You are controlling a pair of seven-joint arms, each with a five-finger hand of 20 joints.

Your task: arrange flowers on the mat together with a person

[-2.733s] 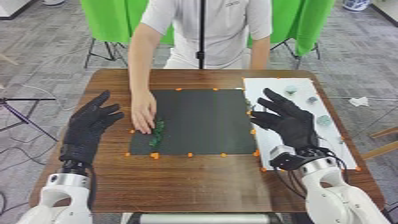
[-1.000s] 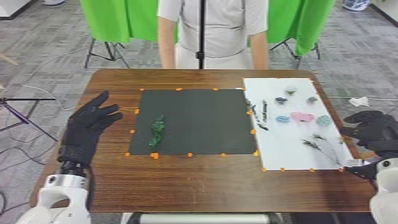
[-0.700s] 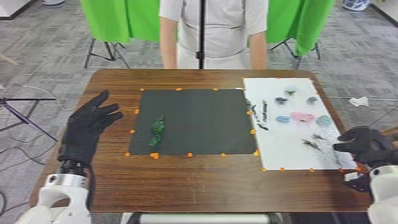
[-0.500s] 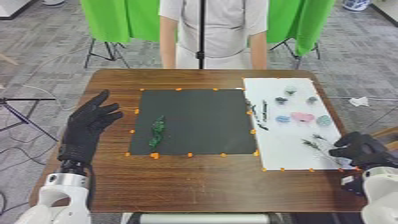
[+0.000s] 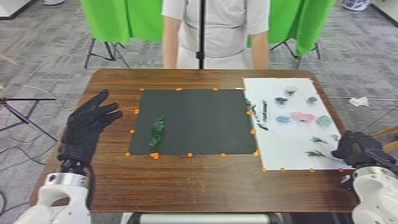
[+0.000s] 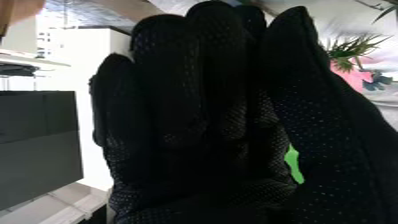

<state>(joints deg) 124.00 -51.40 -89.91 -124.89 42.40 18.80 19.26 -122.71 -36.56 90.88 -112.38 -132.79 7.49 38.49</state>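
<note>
The right hand [image 5: 362, 149], well right of the mat [image 5: 204, 122], is narrow, fingers [image 6: 169, 75] closed on the sprigs [image 5: 316, 153]. Left of the mat, the left hand [image 5: 87, 125] is narrow. Being thin, the sprigs could slip from a shallow pinch.

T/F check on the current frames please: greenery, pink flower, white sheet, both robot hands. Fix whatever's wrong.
1. The green sprig lies on the left part of the dark mat. True.
2. The pink flower lies on the dark mat. False: it is on the white sheet.
3. The white sheet is to the right of the dark mat. True.
4. The right hand is over the middle of the dark mat. False: it is at the white sheet's right edge.
5. The left hand is left of the dark mat. True.
</note>
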